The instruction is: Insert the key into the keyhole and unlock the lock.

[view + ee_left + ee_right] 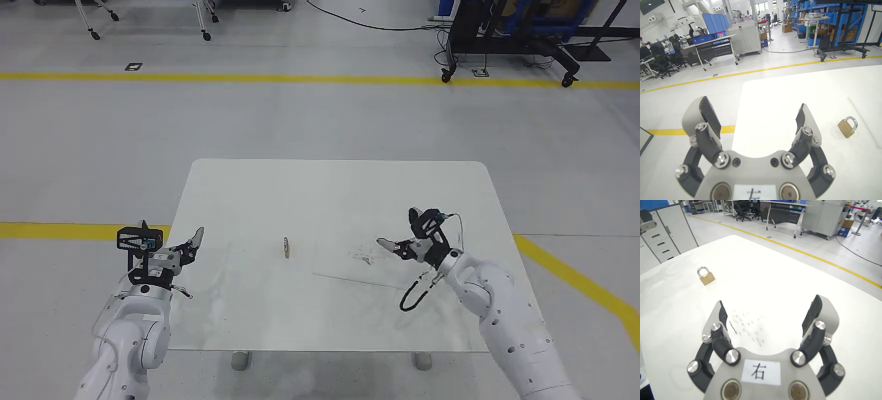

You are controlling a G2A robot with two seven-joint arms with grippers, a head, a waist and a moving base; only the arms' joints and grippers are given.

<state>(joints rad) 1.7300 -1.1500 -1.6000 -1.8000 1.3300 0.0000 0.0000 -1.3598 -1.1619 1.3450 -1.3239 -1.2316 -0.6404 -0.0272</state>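
A small brass padlock (286,247) with a silver shackle lies near the middle of the white table (340,190); it also shows in the left wrist view (846,129) and the right wrist view (707,278). My left gripper (185,250) (753,102) hovers open at the table's left edge, well apart from the padlock. Right of the padlock, my right gripper (398,232) (768,300) is open and holds nothing. A thin dark sliver (732,327), possibly the key, lies on the table just beside one right finger (722,313); I cannot tell for sure.
Faint scuff marks (749,325) dot the table under the right gripper. Both arms reach forward past the line of the table's near edge (330,348). Yellow floor lines (80,231) and workshop furniture lie beyond the table.
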